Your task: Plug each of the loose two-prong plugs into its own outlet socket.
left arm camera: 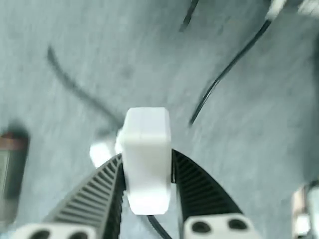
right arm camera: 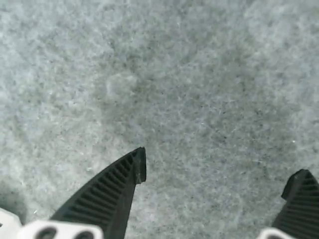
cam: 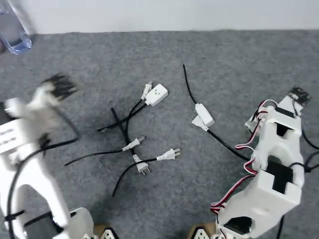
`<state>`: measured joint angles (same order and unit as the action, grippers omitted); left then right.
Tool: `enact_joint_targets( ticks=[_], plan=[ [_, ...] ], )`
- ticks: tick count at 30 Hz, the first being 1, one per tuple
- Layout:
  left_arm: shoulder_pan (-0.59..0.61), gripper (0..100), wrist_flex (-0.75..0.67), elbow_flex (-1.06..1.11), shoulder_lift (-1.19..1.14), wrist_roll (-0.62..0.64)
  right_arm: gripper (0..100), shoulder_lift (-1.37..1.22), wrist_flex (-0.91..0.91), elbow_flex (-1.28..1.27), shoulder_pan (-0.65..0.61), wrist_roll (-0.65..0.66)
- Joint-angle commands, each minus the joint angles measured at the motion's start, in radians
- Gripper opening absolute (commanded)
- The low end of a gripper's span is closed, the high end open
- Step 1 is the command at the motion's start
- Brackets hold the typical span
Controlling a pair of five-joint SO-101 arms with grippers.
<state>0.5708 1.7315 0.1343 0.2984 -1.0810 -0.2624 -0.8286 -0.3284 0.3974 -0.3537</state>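
Observation:
My left gripper (left arm camera: 146, 157) is shut on a white outlet socket (left arm camera: 145, 134) whose black cord trails down behind it. In the high view this arm is blurred at the left edge, its gripper (cam: 54, 88) raised over the carpet. Three loose white two-prong plugs (cam: 134, 144) (cam: 143, 168) (cam: 169, 154) lie mid-table on black cords. A white socket (cam: 157, 94) lies beyond them with a plug (cam: 146, 90) at its side. Another white socket (cam: 203, 115) lies to the right on a black cord. My right gripper (right arm camera: 219, 167) is open over bare carpet, at the right edge (cam: 298, 94).
Grey carpet (cam: 224, 59) covers the table. Tangled black cords (cam: 119, 127) cross in the middle. A clear plastic bottle (cam: 12, 30) stands at the back left corner. A white wall (cam: 174, 15) runs along the far edge.

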Motion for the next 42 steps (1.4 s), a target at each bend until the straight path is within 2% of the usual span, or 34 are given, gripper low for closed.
enact_joint_targets(
  ticks=[1,5,10,18,28,30,32,36,38,42],
  plan=[
    [0.212,1,-0.008,-0.004,-0.069,-0.199,42.4,0.007,-0.005,0.054,-0.013,-0.003],
    [0.339,1,-0.138,-0.010,-0.247,-0.245,42.4,0.007,-0.005,0.054,-0.015,-0.003],
    [0.404,1,-0.307,-0.027,-0.457,-0.245,42.4,0.005,-0.005,0.054,-0.028,-0.003],
    [0.457,1,-0.318,-0.274,-0.741,-0.245,42.4,0.005,-0.005,0.054,-0.030,-0.003],
    [0.463,2,-0.311,-0.674,-1.114,-0.227,42.4,0.005,-0.005,0.052,-0.044,-0.003],
    [0.460,5,-0.311,-0.734,-1.158,-0.158,42.4,0.005,-0.004,0.052,-0.044,-0.003],
    [0.457,15,-0.302,-0.780,-1.185,-0.084,42.4,0.005,-0.004,0.052,-0.045,-0.003],
    [0.450,32,-0.210,-0.862,-1.201,-0.074,42.4,0.005,-0.004,0.052,-0.045,-0.003],
    [0.434,35,-0.166,-0.885,-1.200,-0.075,42.4,0.005,-0.004,0.052,-0.045,-0.003],
    [0.404,36,-0.055,-0.935,-1.192,-0.075,42.4,0.005,-0.004,0.052,-0.045,-0.003]
  ],
)
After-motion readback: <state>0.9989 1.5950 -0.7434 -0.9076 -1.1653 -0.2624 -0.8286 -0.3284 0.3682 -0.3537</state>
